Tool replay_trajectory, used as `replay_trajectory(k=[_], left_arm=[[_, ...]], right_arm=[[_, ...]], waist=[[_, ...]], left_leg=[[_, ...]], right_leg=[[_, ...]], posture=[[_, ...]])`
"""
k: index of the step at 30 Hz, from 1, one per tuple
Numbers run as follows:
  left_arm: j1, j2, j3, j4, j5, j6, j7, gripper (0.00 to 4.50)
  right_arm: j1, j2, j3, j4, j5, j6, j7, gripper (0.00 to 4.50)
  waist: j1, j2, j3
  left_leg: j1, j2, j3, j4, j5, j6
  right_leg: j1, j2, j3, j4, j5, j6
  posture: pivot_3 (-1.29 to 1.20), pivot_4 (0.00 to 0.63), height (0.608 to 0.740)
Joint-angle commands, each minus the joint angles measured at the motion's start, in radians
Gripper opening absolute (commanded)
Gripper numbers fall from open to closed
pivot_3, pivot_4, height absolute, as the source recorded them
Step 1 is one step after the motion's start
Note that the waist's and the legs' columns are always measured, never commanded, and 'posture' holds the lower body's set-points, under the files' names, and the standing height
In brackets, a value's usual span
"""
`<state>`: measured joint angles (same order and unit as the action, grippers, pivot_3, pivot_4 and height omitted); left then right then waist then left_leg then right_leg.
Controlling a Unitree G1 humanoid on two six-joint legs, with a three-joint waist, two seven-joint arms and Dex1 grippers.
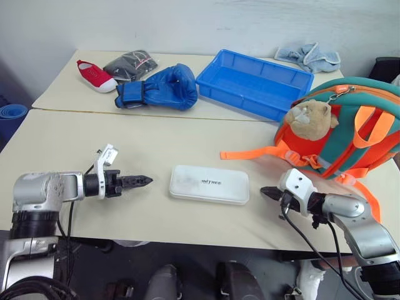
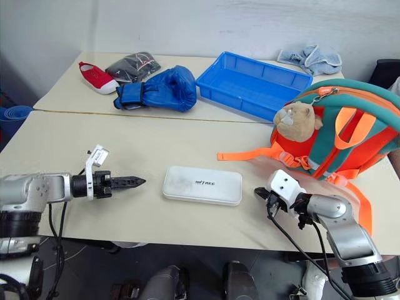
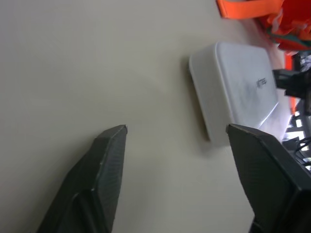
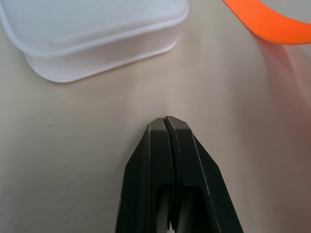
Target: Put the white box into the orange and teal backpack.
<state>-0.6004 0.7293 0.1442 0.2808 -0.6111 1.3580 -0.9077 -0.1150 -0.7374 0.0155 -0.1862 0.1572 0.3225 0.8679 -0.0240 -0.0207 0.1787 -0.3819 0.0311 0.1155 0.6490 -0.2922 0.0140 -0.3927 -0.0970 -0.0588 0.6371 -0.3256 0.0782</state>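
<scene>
White box [image 1: 209,184] flat on table [image 1: 150,150] between both grippers, left gripper [image 3: 176,130] jaws apart, right gripper [image 4: 166,119] jaws together, backpack [image 1: 350,125] beyond right jaws.

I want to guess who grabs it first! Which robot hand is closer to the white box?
Right, just barely. The right gripper sits shut just off the white box's backpack-side end; the left gripper, open, is slightly farther off the other end.

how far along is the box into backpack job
Nothing is done yet: the box lies flat on the table, apart from the backpack. In hand: the left hand is open beside it, the right hand shut and empty. Left: grasp, lift, put it in the backpack.
</scene>
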Motion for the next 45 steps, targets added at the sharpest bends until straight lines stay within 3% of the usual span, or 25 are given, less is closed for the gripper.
replay_trajectory(k=[1,10,22,27,32,38,41,43,45], left_arm=[[-0.084,-0.033,-0.051,0.077,0.005,0.089,0.032,4.46],[-0.174,-0.15,-0.194,0.194,0.021,0.183,0.049,4.46],[-0.215,-0.267,-0.042,0.285,-0.112,0.256,0.1,4.46],[-0.247,-0.27,-0.046,0.328,-0.156,0.256,0.12,4.46],[-0.245,-0.262,-0.065,0.306,-0.195,0.256,0.125,3.27],[-0.21,-0.194,-0.1,0.224,-0.284,0.256,0.11,1.32],[-0.168,-0.172,-0.089,0.088,-0.264,0.234,0.108,1.25],[-0.109,-0.12,-0.127,-0.064,-0.278,0.149,0.012,1.25],[-0.032,-0.103,-0.111,-0.188,-0.259,-0.059,-0.112,1.25]], right_arm=[[-0.023,-0.005,0.023,0.02,-0.007,-0.022,0.022,0.0],[-0.083,0.033,0.082,0.099,-0.033,-0.066,0.033,0.0],[-0.134,0.102,0.137,0.134,-0.052,-0.134,0.062,0.0],[-0.135,0.099,0.137,0.139,-0.04,-0.17,0.097,0.0],[-0.115,0.099,0.123,0.128,-0.029,-0.169,0.099,0.0],[0.048,0.053,-0.013,0.041,0.06,-0.177,0.096,0.0],[0.183,0.058,-0.141,-0.074,0.189,-0.14,0.094,0.0],[0.281,0.074,-0.24,-0.167,0.29,-0.1,0.079,0.36],[0.388,0.09,-0.344,-0.246,0.359,-0.067,0.047,0.86]], waist=[[0.0,0.0,0.0],[0.0,-0.001,-0.001],[-0.001,-0.002,-0.001],[-0.001,-0.002,-0.001],[-0.002,-0.002,-0.001],[0.002,-0.002,0.0],[0.01,-0.002,0.0],[0.014,-0.002,0.001],[0.012,-0.001,0.001]], left_leg=[[0.0,0.0,0.0,0.001,0.0,0.0],[0.001,0.0,0.0,0.002,0.001,-0.001],[0.007,0.0,0.001,0.001,0.0,-0.002],[0.006,0.0,0.002,0.0,0.0,-0.002],[0.005,0.0,0.003,0.0,0.0,-0.003],[0.004,0.0,0.003,0.0,0.0,-0.003],[0.004,0.0,0.003,-0.001,0.0,-0.003],[0.003,0.0,0.003,0.0,0.0,-0.003],[0.003,0.001,0.003,-0.001,-0.001,-0.004]], right_leg=[[0.0,0.0,0.0,0.0,0.0,0.0],[0.002,0.0,0.0,0.001,0.0,0.0],[0.005,0.001,0.002,0.001,0.0,0.0],[0.004,0.001,0.002,0.001,0.0,0.0],[0.003,0.001,0.003,0.002,0.0,0.0],[0.002,0.001,0.004,0.001,0.0,0.0],[0.002,0.001,0.004,0.0,0.0,0.0],[0.001,0.001,0.004,0.0,0.0,0.0],[0.001,0.001,0.005,0.0,0.0,0.0]], posture=[[0.0,0.15,0.74],[0.0,0.15,0.74],[0.0,0.15,0.74],[0.0,0.15,0.74],[0.0,0.15,0.74],[0.0,0.15,0.74],[0.0,0.15,0.74],[0.0,0.15,0.74],[0.0,0.15,0.74]])
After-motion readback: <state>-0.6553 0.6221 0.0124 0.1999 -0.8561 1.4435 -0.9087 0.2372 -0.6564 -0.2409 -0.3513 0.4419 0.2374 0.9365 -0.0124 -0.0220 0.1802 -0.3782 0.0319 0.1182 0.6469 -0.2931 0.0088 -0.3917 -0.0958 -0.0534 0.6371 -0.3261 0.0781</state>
